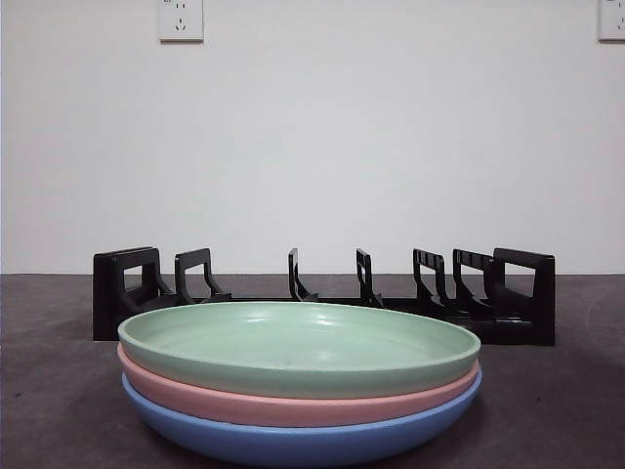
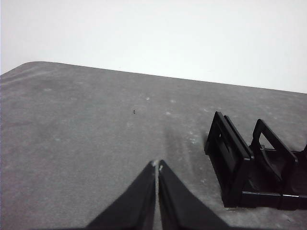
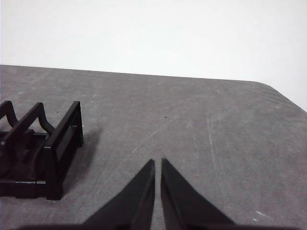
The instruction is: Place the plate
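Note:
Three plates lie stacked near the table's front in the front view: a green plate on top, a pink plate under it, a blue plate at the bottom. Behind the stack stands a black slotted rack with nothing in its slots. My left gripper is shut and empty, hovering over bare table beside one end of the rack. Over the table beside the rack's other end, my right gripper is shut and empty too. Neither arm appears in the front view.
The grey table runs back to a white wall with power sockets high up. Its rounded far corners show in both wrist views.

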